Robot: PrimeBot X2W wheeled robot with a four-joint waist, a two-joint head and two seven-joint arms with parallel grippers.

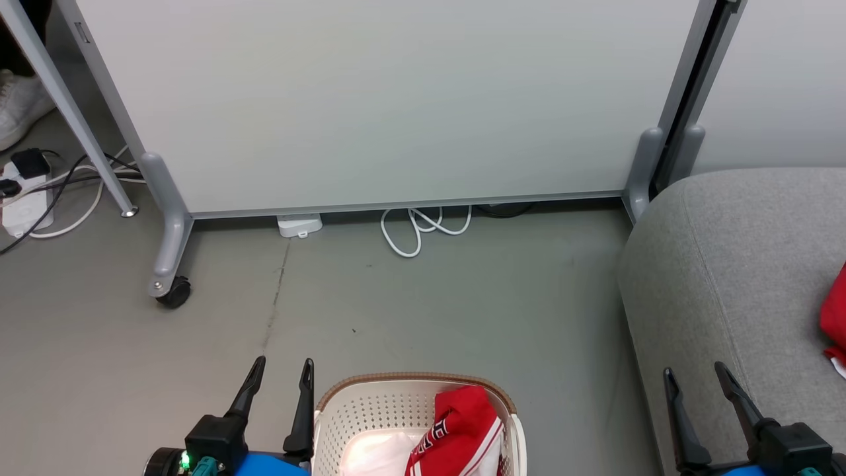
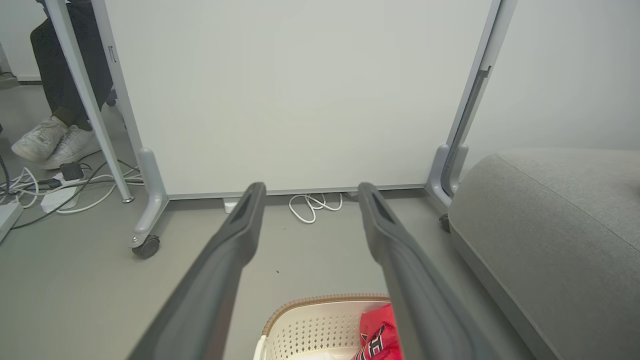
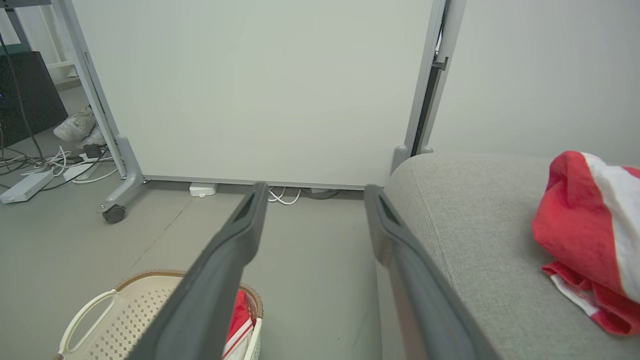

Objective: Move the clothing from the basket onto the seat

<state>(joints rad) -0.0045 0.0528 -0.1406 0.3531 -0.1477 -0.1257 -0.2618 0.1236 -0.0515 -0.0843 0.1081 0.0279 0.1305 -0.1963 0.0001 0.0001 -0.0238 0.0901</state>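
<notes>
The cream perforated basket with a brown rim stands on the floor at the bottom centre. A red garment with white stripes and block lettering lies in its right side, also visible as the red garment in the left wrist view. A second red-and-white garment lies on the grey seat at the right, its edge showing in the head view. My left gripper is open just left of the basket. My right gripper is open over the seat's front corner, empty.
A white wheeled partition stands across the back, with a caster at its left foot. White cables and a power strip lie on the floor. A person's white shoes are behind the partition at far left.
</notes>
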